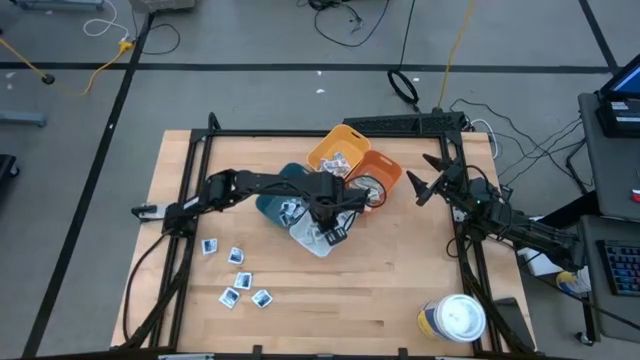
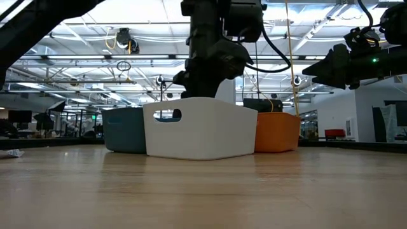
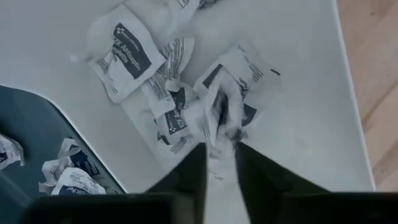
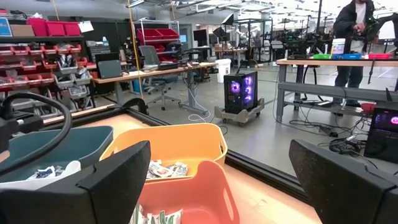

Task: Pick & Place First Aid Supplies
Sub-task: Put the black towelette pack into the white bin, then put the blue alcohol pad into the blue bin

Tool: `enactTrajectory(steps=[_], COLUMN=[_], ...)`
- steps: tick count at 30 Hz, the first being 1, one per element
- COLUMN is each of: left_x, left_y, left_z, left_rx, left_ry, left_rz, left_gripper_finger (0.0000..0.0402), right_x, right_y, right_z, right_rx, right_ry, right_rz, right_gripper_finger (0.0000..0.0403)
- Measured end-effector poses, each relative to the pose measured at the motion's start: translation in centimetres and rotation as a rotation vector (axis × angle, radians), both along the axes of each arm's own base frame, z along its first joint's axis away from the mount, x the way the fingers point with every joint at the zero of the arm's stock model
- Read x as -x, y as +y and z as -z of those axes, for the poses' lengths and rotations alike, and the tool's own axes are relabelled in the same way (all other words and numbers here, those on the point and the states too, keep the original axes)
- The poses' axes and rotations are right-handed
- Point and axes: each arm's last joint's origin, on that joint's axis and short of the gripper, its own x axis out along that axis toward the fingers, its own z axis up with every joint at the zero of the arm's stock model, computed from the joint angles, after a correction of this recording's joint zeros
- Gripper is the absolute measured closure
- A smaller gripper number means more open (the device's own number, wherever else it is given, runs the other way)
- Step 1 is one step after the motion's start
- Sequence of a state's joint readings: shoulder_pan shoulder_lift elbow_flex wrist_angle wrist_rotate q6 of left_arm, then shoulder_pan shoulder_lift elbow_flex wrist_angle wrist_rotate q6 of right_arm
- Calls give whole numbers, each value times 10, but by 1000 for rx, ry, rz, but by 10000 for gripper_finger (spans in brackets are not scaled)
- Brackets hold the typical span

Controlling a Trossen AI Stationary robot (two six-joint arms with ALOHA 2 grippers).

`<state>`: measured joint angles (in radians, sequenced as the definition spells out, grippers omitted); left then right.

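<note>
My left gripper (image 3: pixel 219 134) hangs over the white bin (image 3: pixel 298 106), fingers a narrow gap apart with a packet (image 3: pixel 214 115) between the tips; I cannot tell if they grip it. More packets (image 3: pixel 124 53) lie in the bin. My right gripper (image 1: pixel 420 185) waits wide open beside the orange bin (image 1: pixel 385 170)

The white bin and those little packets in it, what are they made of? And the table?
White bin: probably plastic, with smooth, matte moulded walls and a cut-out handle. Packets: seemingly paper or thin foil-lined wrap; they lie crinkled and carry printed labels. Table: looks like wood, pale with visible plank seams and grain.
</note>
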<state>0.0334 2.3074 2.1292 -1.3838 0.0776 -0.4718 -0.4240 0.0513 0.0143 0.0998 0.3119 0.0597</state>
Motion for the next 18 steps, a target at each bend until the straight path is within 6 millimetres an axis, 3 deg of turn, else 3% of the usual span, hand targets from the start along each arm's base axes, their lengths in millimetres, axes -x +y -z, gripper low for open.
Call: enactTrajectory(steps=[9, 13, 18], left_x=[0, 1, 8], left_y=[1, 2, 7], left_z=[0, 0, -7], left_rx=[34, 62, 65], left_ry=[1, 5, 36], left_rz=[-6, -26, -49], left_gripper_finger=[160, 120, 101], right_x=[0, 0, 0], right_y=[0, 0, 0], right_z=[0, 0, 0], right_rx=[0, 0, 0], right_ry=[0, 0, 0], right_rz=[0, 0, 0], right_gripper_finger=[26, 26, 26])
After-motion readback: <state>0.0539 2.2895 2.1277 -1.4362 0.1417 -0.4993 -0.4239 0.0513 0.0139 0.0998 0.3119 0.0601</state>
